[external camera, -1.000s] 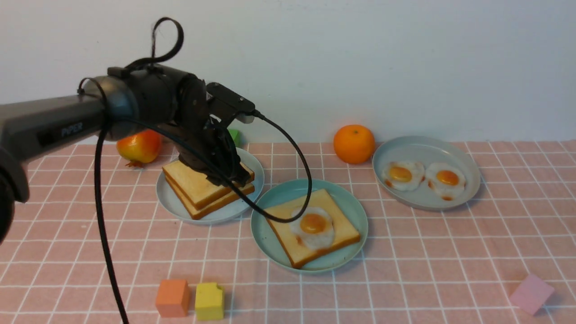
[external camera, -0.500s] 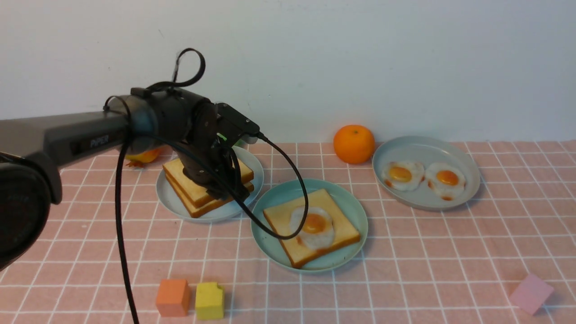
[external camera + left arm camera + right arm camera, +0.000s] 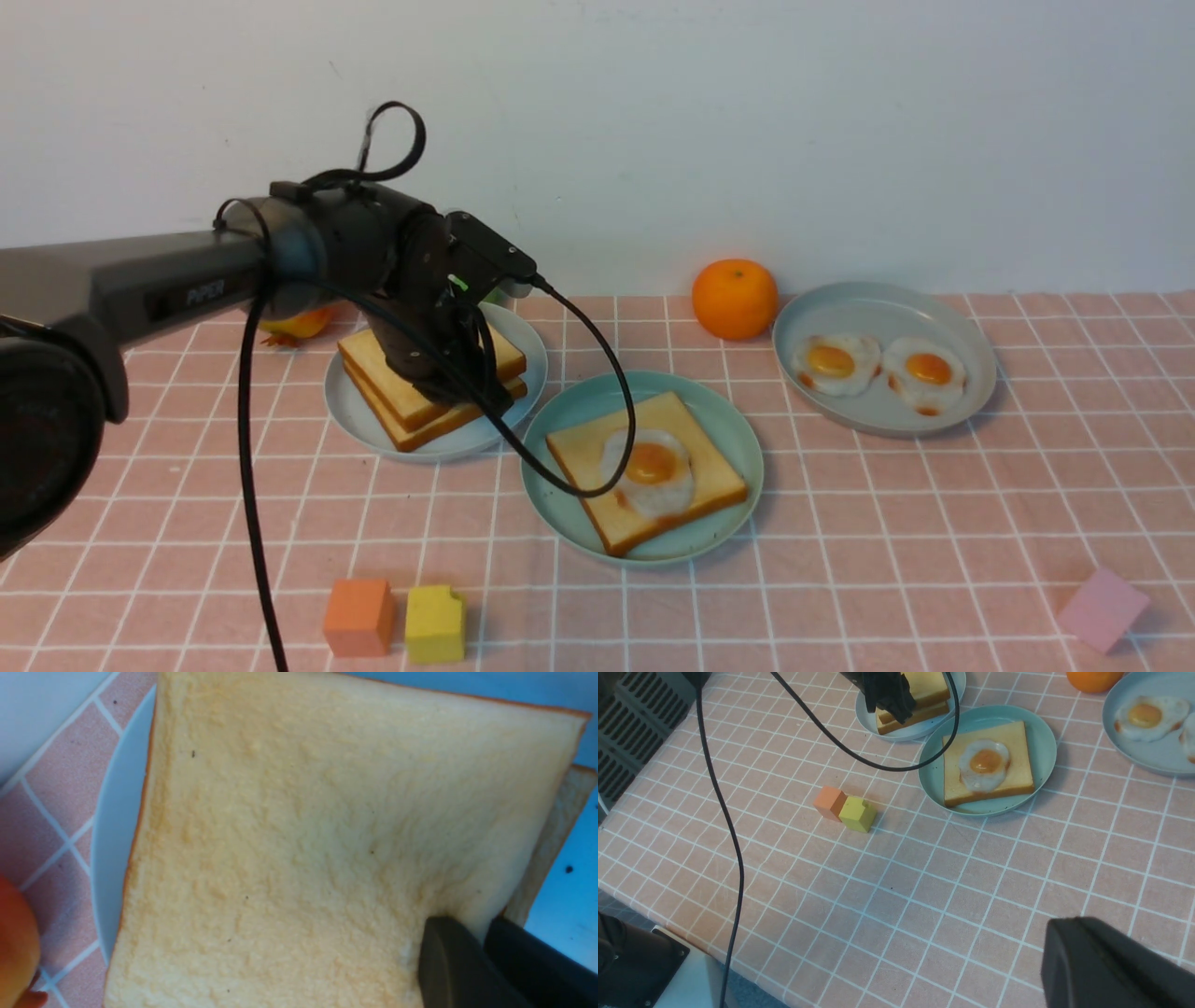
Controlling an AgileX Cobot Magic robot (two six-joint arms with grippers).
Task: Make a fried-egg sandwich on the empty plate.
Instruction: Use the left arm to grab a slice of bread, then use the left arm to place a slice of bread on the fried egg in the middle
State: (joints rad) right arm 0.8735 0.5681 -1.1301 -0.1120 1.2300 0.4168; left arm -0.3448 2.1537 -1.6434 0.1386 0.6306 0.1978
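The mint-green plate (image 3: 724, 420) sits mid-table and holds one toast slice (image 3: 593, 448) with a fried egg (image 3: 651, 471) on top. It also shows in the right wrist view (image 3: 1041, 742). Two more toast slices are stacked on a pale blue plate (image 3: 448, 448) to its left. My left gripper (image 3: 467, 392) is down on that stack. In the left wrist view it (image 3: 472, 928) is shut on the middle of one edge of the top slice (image 3: 327, 835), with the lower slice (image 3: 556, 830) beneath. My right gripper (image 3: 1081, 921) is shut and empty, high over the near table.
A grey-blue plate (image 3: 887, 308) with two fried eggs stands at the back right, an orange (image 3: 735, 299) beside it. A red-yellow fruit (image 3: 299, 322) lies behind the left arm. Orange (image 3: 358, 618) and yellow (image 3: 435, 623) blocks sit at the front, a pink block (image 3: 1102, 609) at the front right.
My left arm came down and forward onto the toast stack between one second and half a second ago. Since then it has barely moved. The plates and food have stayed put.
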